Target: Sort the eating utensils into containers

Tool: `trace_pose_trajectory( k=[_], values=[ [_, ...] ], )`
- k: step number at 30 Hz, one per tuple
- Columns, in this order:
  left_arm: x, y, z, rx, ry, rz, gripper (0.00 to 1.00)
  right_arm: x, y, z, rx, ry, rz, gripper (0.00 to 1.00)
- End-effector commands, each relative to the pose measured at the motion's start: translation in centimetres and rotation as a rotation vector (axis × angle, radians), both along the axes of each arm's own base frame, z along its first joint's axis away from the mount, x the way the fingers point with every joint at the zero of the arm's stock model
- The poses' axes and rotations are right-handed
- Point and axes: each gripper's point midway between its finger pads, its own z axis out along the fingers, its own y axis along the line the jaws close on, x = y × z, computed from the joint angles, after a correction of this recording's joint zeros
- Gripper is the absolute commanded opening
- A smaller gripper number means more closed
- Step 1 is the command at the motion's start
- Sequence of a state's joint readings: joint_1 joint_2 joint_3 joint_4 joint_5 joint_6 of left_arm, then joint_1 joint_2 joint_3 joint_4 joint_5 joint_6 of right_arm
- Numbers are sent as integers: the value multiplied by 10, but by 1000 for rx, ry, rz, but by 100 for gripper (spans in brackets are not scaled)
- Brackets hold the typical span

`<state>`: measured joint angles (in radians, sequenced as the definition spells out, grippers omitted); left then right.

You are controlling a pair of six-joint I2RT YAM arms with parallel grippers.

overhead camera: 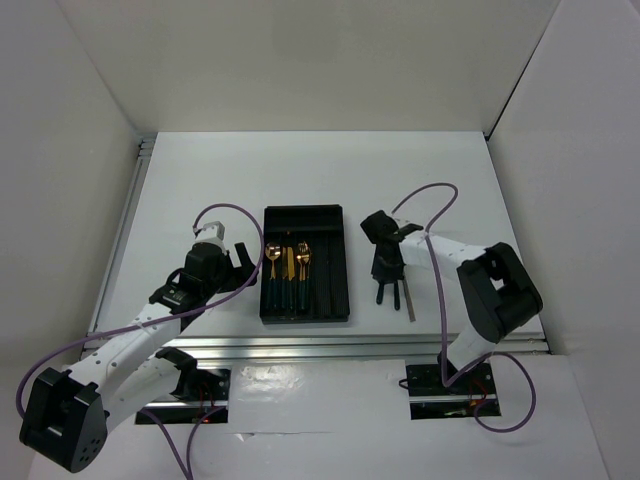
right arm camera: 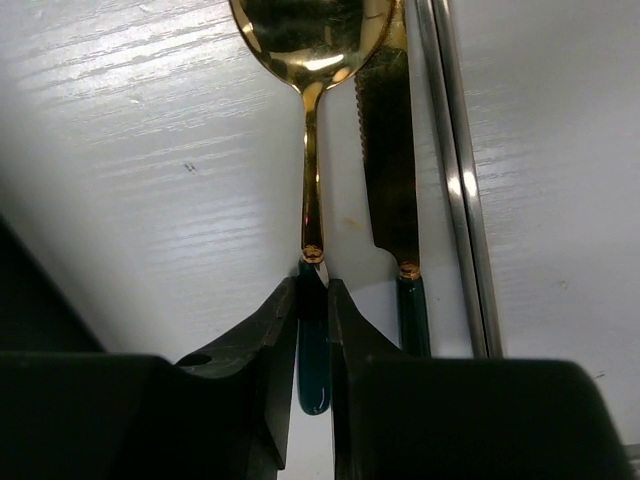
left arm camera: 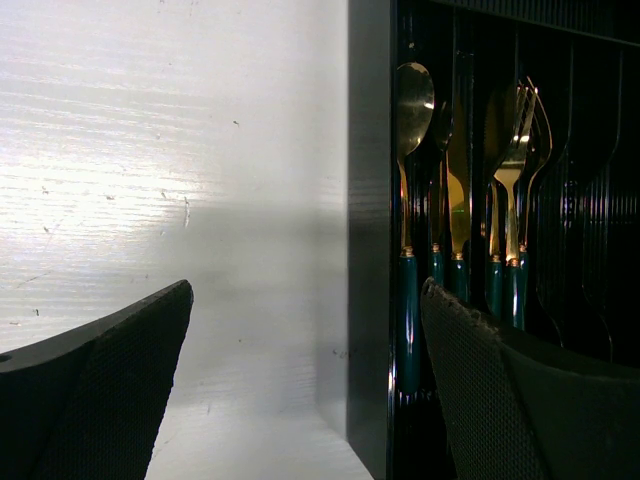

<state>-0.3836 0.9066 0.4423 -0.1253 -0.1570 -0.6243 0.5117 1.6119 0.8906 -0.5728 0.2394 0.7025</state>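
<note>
On the table right of the black tray (overhead camera: 305, 215) lie a gold spoon (right arm camera: 313, 40) with a green handle, a gold knife (right arm camera: 390, 150) and a thin silver piece (right arm camera: 455, 170), side by side. My right gripper (right arm camera: 313, 295) is shut on the spoon's green handle just below its gold collar; from above, the right gripper (overhead camera: 385, 275) covers these pieces. Inside the tray rest spoons, knives and forks (left arm camera: 520, 140). My left gripper (left arm camera: 306, 290) stands open left of the tray, holding nothing.
The tray's right compartments (overhead camera: 333, 265) hold nothing. White walls enclose the table on three sides. A metal rail (overhead camera: 320, 345) runs along the near edge, and purple cables (overhead camera: 430, 195) loop over both arms.
</note>
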Motion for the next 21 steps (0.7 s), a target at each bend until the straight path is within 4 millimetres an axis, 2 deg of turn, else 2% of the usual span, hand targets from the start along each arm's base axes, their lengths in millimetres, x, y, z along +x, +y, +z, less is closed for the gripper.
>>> trace_pose_trajectory(
  k=[1, 2, 3, 5, 9, 12, 16, 17, 18, 20, 21],
  values=[
    [5, 1, 5, 7, -37, -3, 100, -12, -1, 4, -52, 34, -3, 0],
    [5, 1, 5, 7, -37, -3, 100, -8, 2, 13, -41, 16, -3, 0],
    [5, 1, 7, 4, -45, -3, 100, -2, 16, 29, -15, -26, 23, 0],
    [5, 1, 7, 4, -45, -3, 100, 5, 28, 57, 29, -92, 45, 0],
    [4, 2, 6, 7, -37, -3, 100, 24, 68, 114, 148, -249, 114, 0],
    [5, 3, 8, 0, -45, 10, 100, 30, 106, 147, 274, -325, 189, 0],
    [5, 6, 9, 4, -48, 34, 100, 29, 165, 156, 398, -354, 296, 0],
    [6, 8, 9, 1, -49, 51, 100, 32, 180, 150, 408, -351, 306, 0],
    [5, 11, 10, 3, -52, 71, 100, 34, 193, 157, 430, -363, 316, 0],
    [3, 17, 10, 14, -47, 99, 100, 30, 214, 154, 439, -359, 334, 0],
    [3, 22, 11, 17, -52, 133, 100, 36, 220, 145, 437, -346, 323, 0]
  ],
)
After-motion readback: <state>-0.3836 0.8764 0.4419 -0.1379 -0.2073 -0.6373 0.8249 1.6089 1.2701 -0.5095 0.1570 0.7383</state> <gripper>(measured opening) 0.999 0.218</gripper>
